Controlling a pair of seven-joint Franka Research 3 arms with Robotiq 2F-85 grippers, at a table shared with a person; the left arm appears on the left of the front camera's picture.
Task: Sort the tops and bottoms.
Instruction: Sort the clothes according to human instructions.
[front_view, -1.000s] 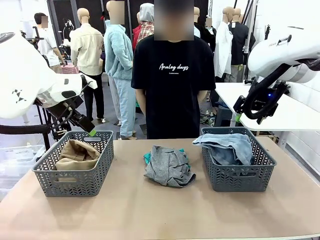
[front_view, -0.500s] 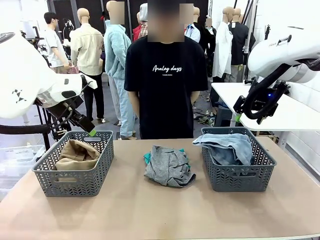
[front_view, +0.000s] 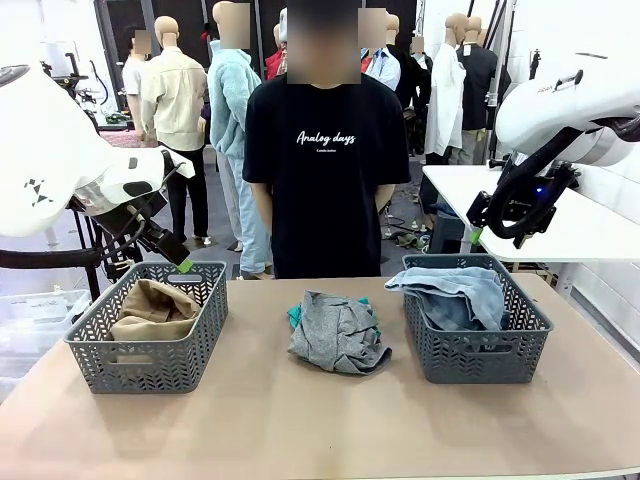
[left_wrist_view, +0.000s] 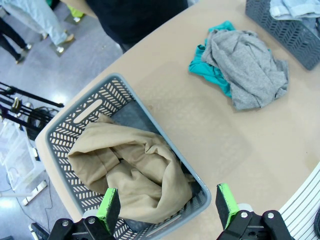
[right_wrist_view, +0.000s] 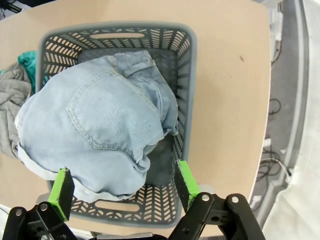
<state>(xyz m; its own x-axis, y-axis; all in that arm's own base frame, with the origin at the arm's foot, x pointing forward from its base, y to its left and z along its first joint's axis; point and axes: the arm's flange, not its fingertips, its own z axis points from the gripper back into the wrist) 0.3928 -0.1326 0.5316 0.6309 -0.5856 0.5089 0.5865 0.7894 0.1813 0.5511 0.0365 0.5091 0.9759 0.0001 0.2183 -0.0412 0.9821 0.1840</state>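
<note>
Our left gripper (left_wrist_view: 167, 202) and right gripper (right_wrist_view: 120, 186) hover, fingers spread and empty. Under the left fingers lies the tan top (left_wrist_view: 135, 175), binned; under the right, the denim (right_wrist_view: 100, 130). Beyond the left fingertips, the grey tee (left_wrist_view: 247, 67) covers the teal tee (left_wrist_view: 207, 72); we judge these next.

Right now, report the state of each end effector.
Left end effector: open, holding nothing.
Right end effector: open, holding nothing.
</note>
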